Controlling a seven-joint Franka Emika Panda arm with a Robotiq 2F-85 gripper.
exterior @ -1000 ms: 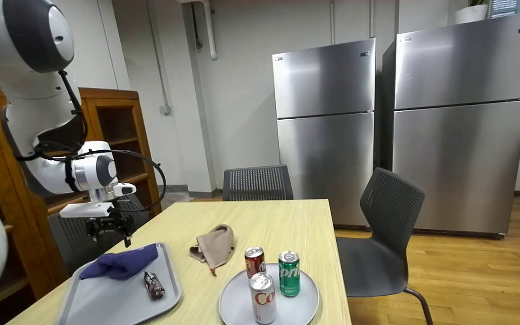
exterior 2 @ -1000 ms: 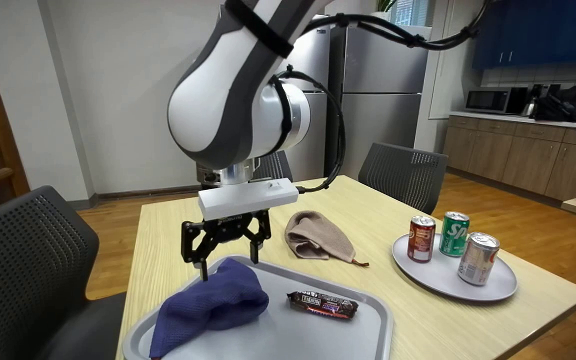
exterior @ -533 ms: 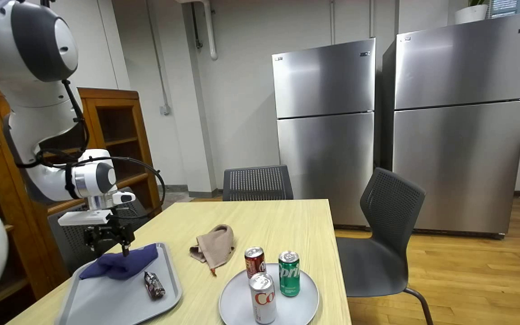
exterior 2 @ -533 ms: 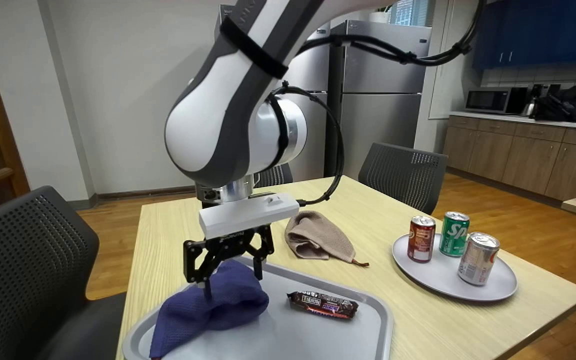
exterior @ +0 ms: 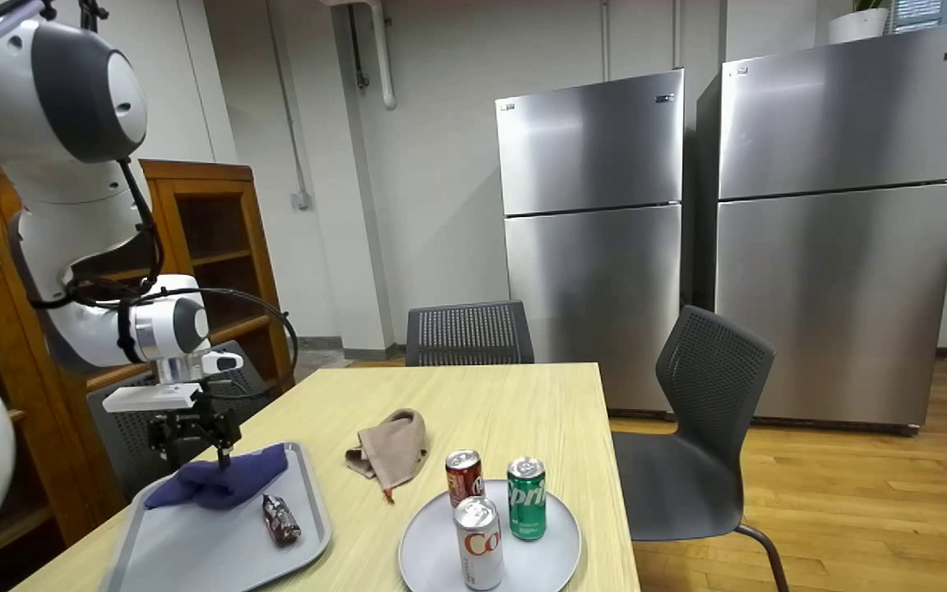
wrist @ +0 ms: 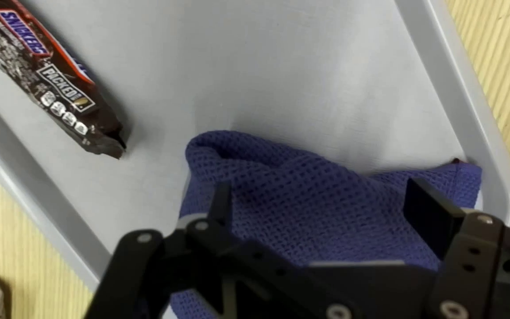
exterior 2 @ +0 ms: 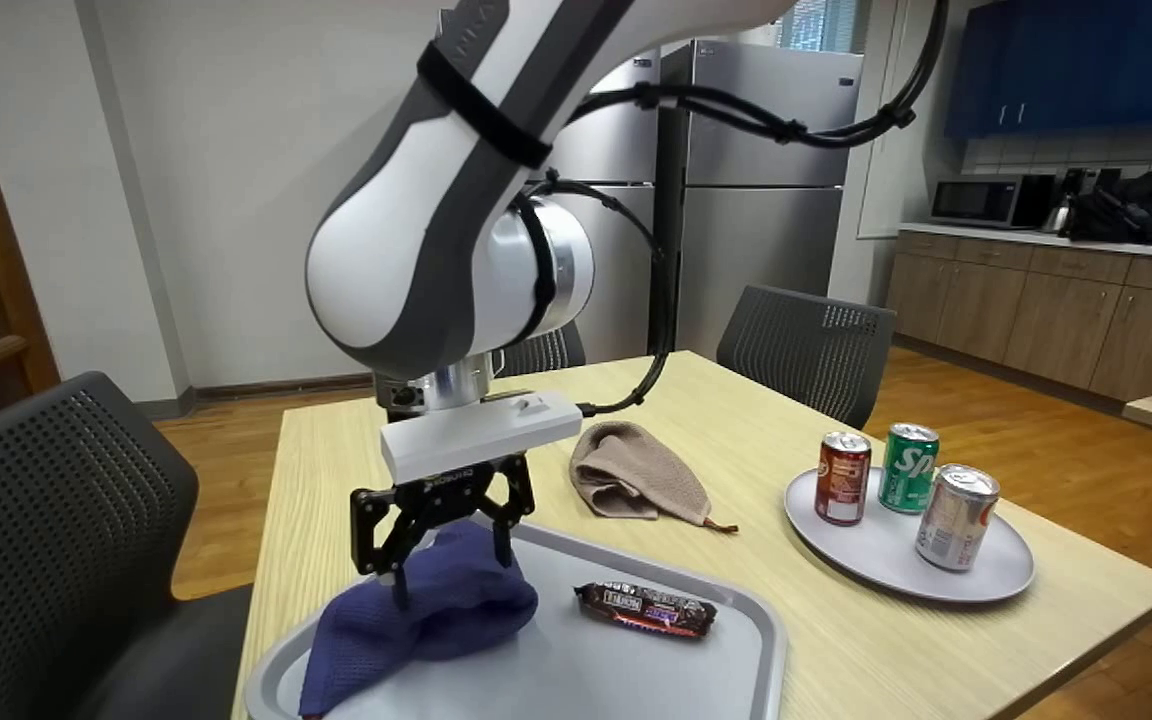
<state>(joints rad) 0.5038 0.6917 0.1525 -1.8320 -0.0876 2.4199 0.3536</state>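
My gripper [exterior 2: 452, 582] is open and points down over a crumpled purple cloth [exterior 2: 366, 640], with its fingertips at the cloth. Whether they touch it I cannot tell. In the wrist view the gripper [wrist: 320, 195] has its two black fingers wide apart, with the purple cloth [wrist: 317, 208] between and below them. The cloth lies on a grey tray [exterior 2: 616, 690], near one end. A brown Snickers wrapper [exterior 2: 646, 610] lies on the same tray beside the cloth; it also shows in the wrist view [wrist: 56, 84]. The gripper's fingers hide part of the cloth.
A tan cloth [exterior 2: 636, 475] lies on the wooden table [exterior: 515, 411]. A grey plate [exterior 2: 851, 545] holds a red can [exterior 2: 843, 480], a green Sprite can [exterior 2: 909, 470] and a silver Coke can [exterior: 478, 543]. Dark chairs [exterior 2: 56, 520] stand around the table.
The gripper has moved down from above the purple cloth to the cloth's level, and slightly left in an exterior view. It stays open. The cloth, wrapper and cans have not moved.
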